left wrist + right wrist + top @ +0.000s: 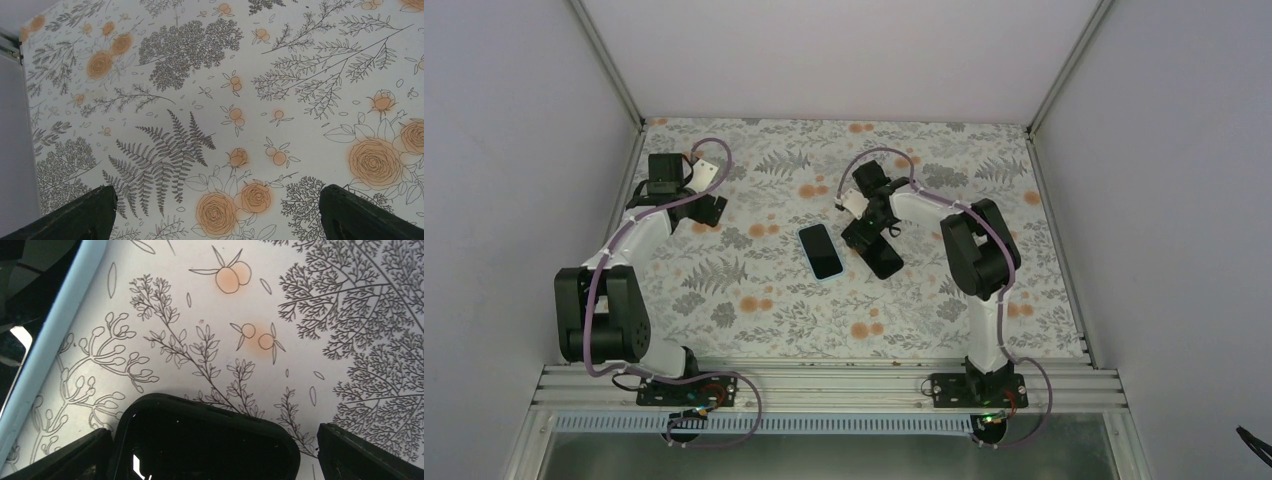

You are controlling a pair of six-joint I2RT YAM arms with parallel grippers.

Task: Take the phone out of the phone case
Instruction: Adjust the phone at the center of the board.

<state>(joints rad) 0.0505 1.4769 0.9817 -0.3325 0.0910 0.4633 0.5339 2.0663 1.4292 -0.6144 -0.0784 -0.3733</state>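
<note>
The right gripper, jaws wide like the left gripper, hovers at the black phone case, probably light and bendy, best pinched across its long sides.

Right wrist view: black case runs off the bottom edge, blue-rimmed phone off the left, right fingers cropped at the corners. Left fingers likewise cropped. From above, the right arm hides the case's far end.
</note>
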